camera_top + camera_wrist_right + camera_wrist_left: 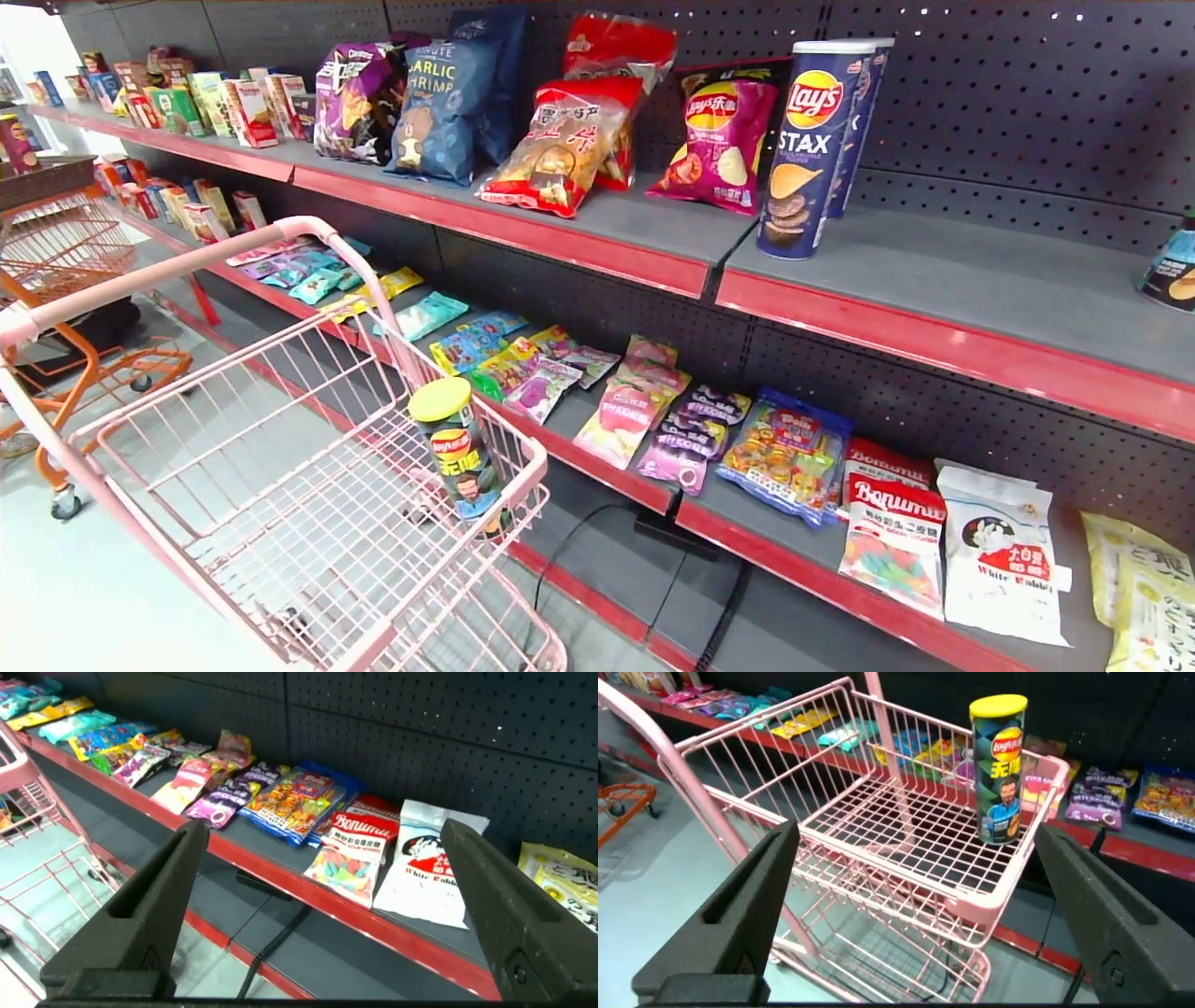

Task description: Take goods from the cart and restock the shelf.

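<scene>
A chip can [459,457] with a yellow lid and dark printed body stands upright in the front right corner of the pink cart basket [280,485]. In the left wrist view the same chip can [999,770] stands at the far corner of the pink cart [906,849], well beyond my left gripper [915,929], which is open and holds nothing. My right gripper [327,924] is open too, pointing toward the lower shelf [280,882] of candy bags. On the upper shelf [934,271] stand two tall blue chip cans [808,145].
Snack bags [560,140] fill the upper shelf's middle; bare shelf board lies right of the blue cans. Candy bags [784,453] line the lower shelf. An orange cart [65,271] stands at the left. Black cables [653,569] run under the lower shelf.
</scene>
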Available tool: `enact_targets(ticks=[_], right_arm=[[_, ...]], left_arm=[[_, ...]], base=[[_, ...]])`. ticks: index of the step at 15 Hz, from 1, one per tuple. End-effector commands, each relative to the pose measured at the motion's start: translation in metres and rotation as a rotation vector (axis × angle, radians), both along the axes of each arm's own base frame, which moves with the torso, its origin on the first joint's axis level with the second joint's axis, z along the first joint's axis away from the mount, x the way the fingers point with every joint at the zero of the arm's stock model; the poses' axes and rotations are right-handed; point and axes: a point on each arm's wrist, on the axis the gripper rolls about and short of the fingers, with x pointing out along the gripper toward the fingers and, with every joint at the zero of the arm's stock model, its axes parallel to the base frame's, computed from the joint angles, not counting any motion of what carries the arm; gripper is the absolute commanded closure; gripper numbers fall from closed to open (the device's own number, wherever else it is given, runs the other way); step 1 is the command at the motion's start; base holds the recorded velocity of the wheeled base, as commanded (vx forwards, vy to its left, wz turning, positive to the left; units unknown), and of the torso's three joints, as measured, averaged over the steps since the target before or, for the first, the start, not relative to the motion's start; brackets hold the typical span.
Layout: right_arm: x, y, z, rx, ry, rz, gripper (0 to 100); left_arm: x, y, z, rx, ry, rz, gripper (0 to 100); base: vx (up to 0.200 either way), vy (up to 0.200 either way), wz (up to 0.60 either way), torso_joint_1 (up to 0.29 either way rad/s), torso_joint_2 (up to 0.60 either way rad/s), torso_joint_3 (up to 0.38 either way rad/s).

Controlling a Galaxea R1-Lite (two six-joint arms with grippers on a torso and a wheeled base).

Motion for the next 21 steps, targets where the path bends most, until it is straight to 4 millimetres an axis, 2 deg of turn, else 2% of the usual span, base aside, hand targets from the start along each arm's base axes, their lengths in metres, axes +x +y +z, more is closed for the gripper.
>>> enact_targets(ticks=[1,2,3,4,5,6,7,8,9,11,14,19,20,21], right_arm=[[0.000,0.000,0.000,0.001,0.001,0.001,0],[0.000,0.000,0.000,-0.001,0.001,0.001,0],[0.000,0.000,0.000,-0.001,0.001,0.001,0],[0.000,0.000,0.000,-0.001,0.001,0.001,0],[0.000,0.000,0.000,-0.001,0.001,0.001,0],[0.000,0.000,0.000,-0.001,0.001,0.001,0],[0.000,0.000,0.000,-0.001,0.001,0.003,0],[0.000,0.000,0.000,-0.001,0.000,0.003,0],[0.000,0.000,0.000,-0.002,0.000,0.003,0],[0.000,0.000,0.000,-0.002,0.001,0.003,0],[0.000,0.000,0.000,-0.002,0.001,0.003,0],[0.000,0.000,0.000,-0.004,0.001,0.003,0],[0.000,0.000,0.000,-0.004,0.001,0.003,0],[0.000,0.000,0.000,-0.004,0.001,0.003,0]], left_arm=[[0.000,0.000,0.000,0.002,0.001,0.001,0],[-0.002,0.000,0.006,0.003,-0.028,-0.016,0],[-0.003,0.000,0.056,-0.013,-0.069,-0.037,0],[0.007,0.000,0.090,-0.049,-0.045,-0.030,0],[0.045,0.001,0.138,-0.123,0.038,0.020,0],[0.045,0.001,0.138,-0.123,0.038,0.020,0],[0.097,0.001,0.131,-0.034,0.240,0.073,0],[0.120,0.001,0.125,-0.035,0.298,0.067,0],[0.160,-0.001,0.115,-0.043,0.312,0.011,0],[0.208,-0.005,0.089,-0.062,0.328,-0.131,0],[0.252,-0.012,0.052,-0.070,0.429,-0.238,0],[0.292,-0.039,0.006,-0.028,0.471,-0.386,0],[0.293,-0.041,0.004,-0.026,0.470,-0.391,0],[0.303,-0.053,-0.005,-0.017,0.454,-0.430,0]], base=[[0.000,0.000,0.00,-0.027,0.08,0.066],[0.000,0.000,0.00,0.000,0.00,0.000],[0.000,0.000,0.00,0.000,0.00,0.000],[0.000,0.000,0.00,0.000,0.00,0.000],[0.000,0.000,0.00,0.000,0.00,0.000],[0.000,0.000,0.00,0.000,0.00,0.000],[0.000,0.000,0.00,0.000,0.00,0.000],[0.000,0.000,0.00,0.000,0.00,0.000],[0.000,0.000,0.00,0.000,0.00,0.000],[0.000,0.000,0.00,0.000,0.00,0.000],[0.000,0.000,0.00,0.000,0.00,0.000],[0.000,0.000,0.00,0.000,0.00,0.000],[0.000,0.000,0.00,0.000,0.00,0.000],[0.000,0.000,0.00,0.000,0.00,0.000]])
